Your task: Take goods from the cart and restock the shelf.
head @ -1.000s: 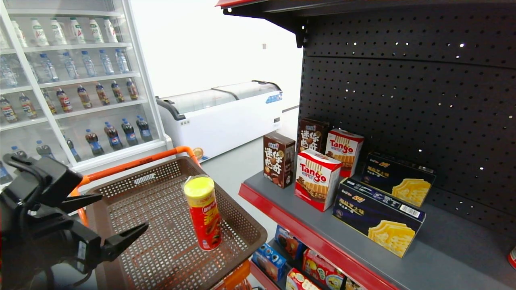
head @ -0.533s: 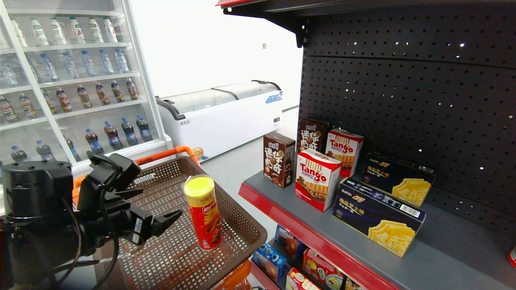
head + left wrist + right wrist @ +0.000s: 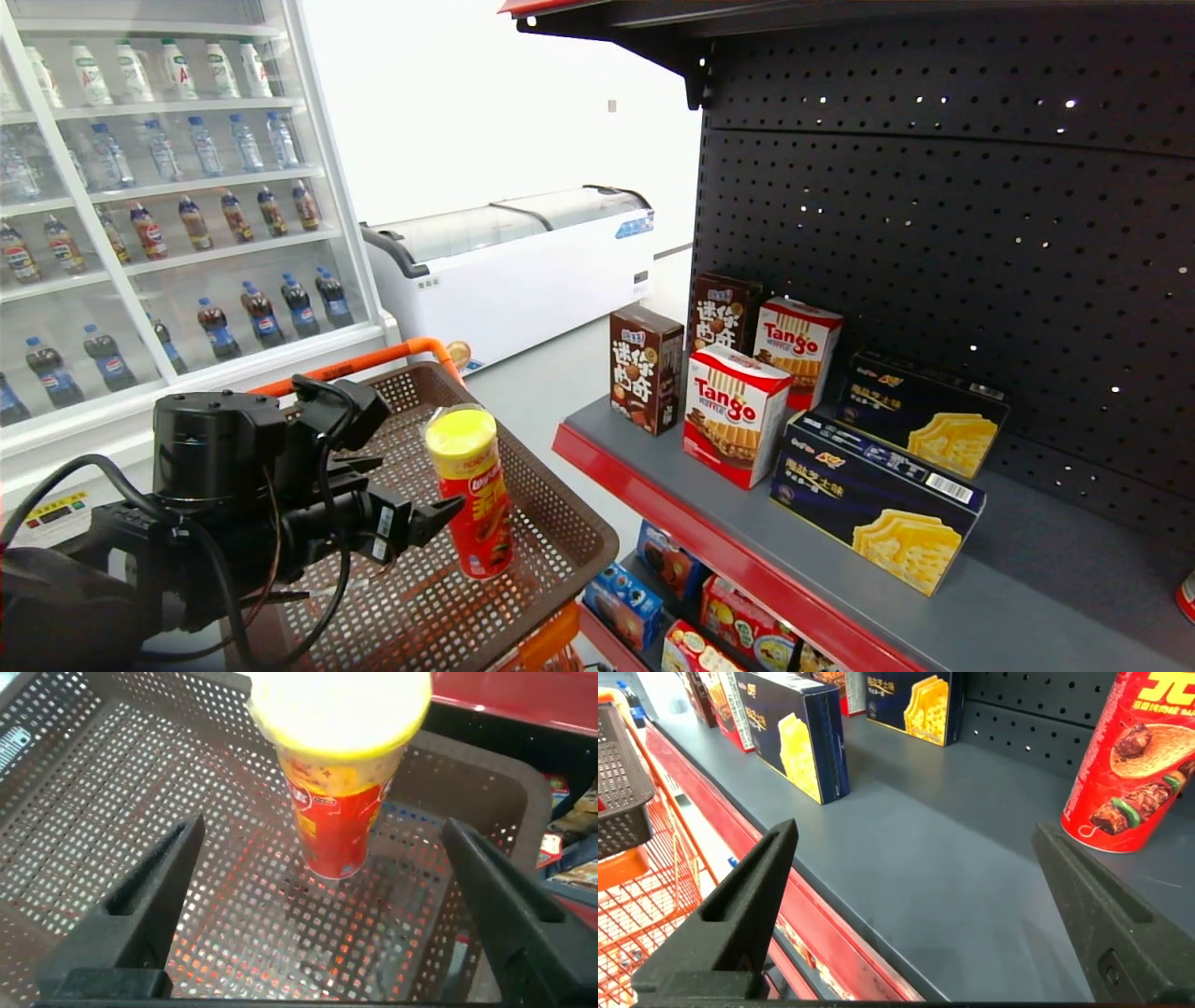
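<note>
A red chip can (image 3: 471, 490) with a yellow lid stands upright in the brown perforated cart basket (image 3: 569, 527). My left gripper (image 3: 415, 485) hangs open inside the basket, just left of the can and not touching it. In the left wrist view the can (image 3: 341, 793) stands ahead of the open left gripper (image 3: 322, 829), between the lines of its two fingers. My right gripper (image 3: 915, 835) is open over the grey shelf (image 3: 952, 868), holding nothing. A second red can (image 3: 1134, 765) stands on that shelf beside it, and its edge (image 3: 1187, 597) shows in the head view.
The shelf (image 3: 1027, 597) carries brown boxes (image 3: 644, 369), red-and-white wafer boxes (image 3: 733, 415) and dark blue cracker boxes (image 3: 873, 504), with bare grey surface to their right. The cart's orange handle (image 3: 355, 364) runs behind the basket. A drinks fridge (image 3: 177, 215) and a chest freezer (image 3: 523, 271) stand beyond.
My left arm has swung right across the basket, bringing its open gripper up beside the chip can. The can and the shelf goods have not moved.
</note>
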